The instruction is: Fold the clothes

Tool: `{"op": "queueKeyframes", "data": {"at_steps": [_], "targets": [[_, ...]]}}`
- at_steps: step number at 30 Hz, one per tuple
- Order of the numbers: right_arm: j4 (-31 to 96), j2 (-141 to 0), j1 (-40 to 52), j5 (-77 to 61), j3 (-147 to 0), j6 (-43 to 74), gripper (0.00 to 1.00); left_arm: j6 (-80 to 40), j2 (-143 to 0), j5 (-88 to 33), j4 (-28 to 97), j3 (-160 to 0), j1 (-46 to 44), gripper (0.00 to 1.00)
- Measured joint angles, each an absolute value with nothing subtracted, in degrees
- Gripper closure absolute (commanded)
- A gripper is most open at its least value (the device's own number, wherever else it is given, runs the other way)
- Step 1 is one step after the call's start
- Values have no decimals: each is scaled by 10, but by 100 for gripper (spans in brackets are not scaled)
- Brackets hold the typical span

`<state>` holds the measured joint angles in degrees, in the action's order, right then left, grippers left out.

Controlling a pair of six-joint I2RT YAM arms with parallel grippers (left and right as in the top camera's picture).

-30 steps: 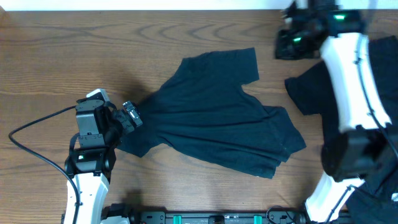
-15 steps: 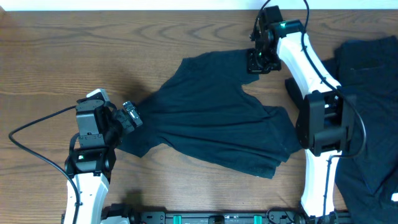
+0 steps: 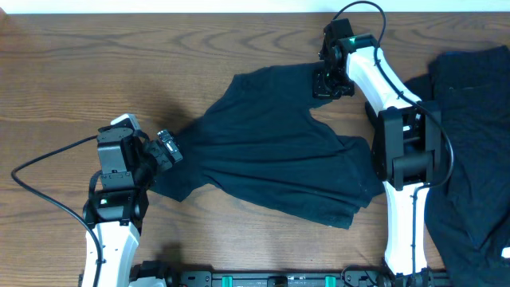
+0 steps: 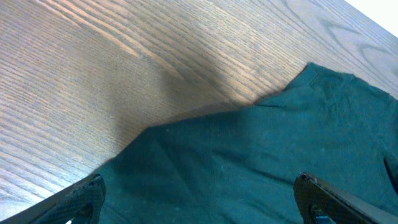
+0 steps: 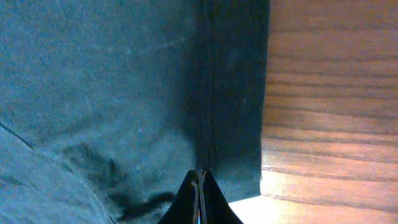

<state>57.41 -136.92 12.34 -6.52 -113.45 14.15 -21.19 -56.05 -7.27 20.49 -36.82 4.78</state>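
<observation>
**T-shirt sprawled mid-table, a claw at each end**

At its left tip, toward the tabletop's left edge, the left gripper hovers with its fingers spread wide, holding nothing. The cloth lies just ahead of it. From there the shirt's long axis slants toward the right edge, with one sleeve reaching up toward the far edge. The right gripper sits on that sleeve's hem, jaws closed to a slit on the seam. I cannot tell whether cloth is pinched. Each arm is nearest its own end. A second dark garment lies heaped along the right edge.
</observation>
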Motion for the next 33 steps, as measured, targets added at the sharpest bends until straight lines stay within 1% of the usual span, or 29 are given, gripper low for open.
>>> {"op": "queueKeyframes", "data": {"at_steps": [16, 33], "targets": [[550, -1401, 124, -25, -1159, 151, 99, -212, -561, -73, 205, -368, 48, 2], [312, -1437, 98, 37, -1163, 134, 99, -212, -561, -73, 205, -368, 48, 2]]}}
